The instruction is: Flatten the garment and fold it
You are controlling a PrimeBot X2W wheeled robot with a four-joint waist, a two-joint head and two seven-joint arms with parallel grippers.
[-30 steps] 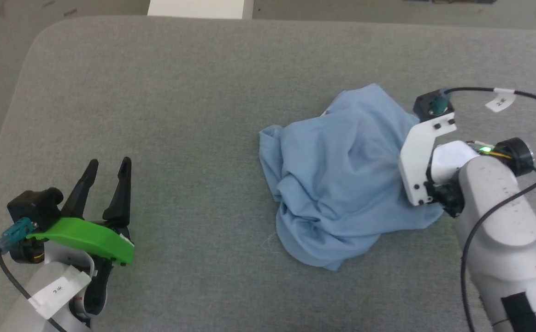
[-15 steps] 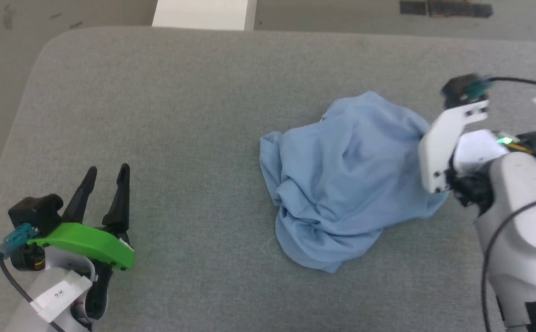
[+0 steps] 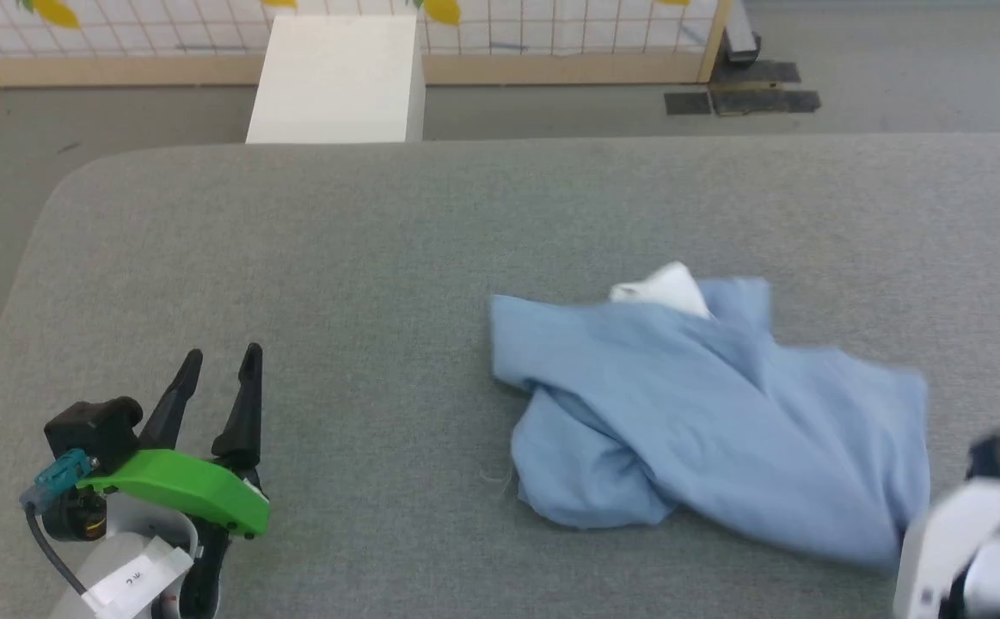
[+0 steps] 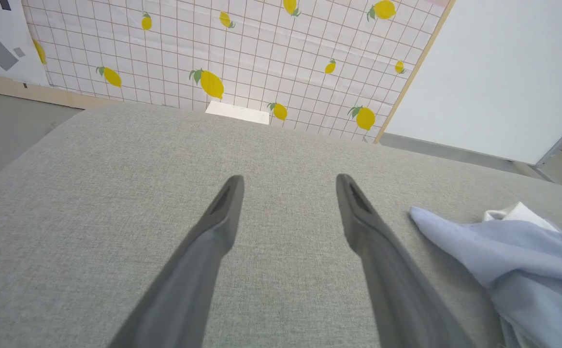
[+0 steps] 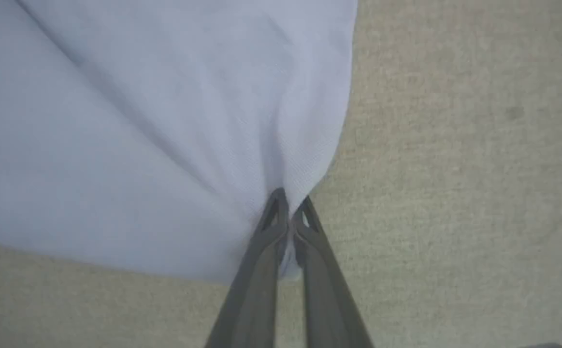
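Note:
The garment, a light blue shirt, lies crumpled and stretched toward the lower right on the grey padded table. A bit of its white collar pokes out at the far edge. In the right wrist view my right gripper is shut on a corner of the garment, with fabric pinched between the fingertips. The head view catches just its white wrist bracket at the lower right. My left gripper rests open at the lower left, well apart from the shirt. The left wrist view has the garment at its right.
A white box stands on the floor beyond the table's far edge. Behind it runs a tiled wall with lemon prints. The table's rounded far-left corner is well beyond my left arm.
My right gripper shut on the shirt's edge and pulled it toward the lower right, stretching the heap out and uncovering the collar. The head camera tilted up. The left gripper stayed put.

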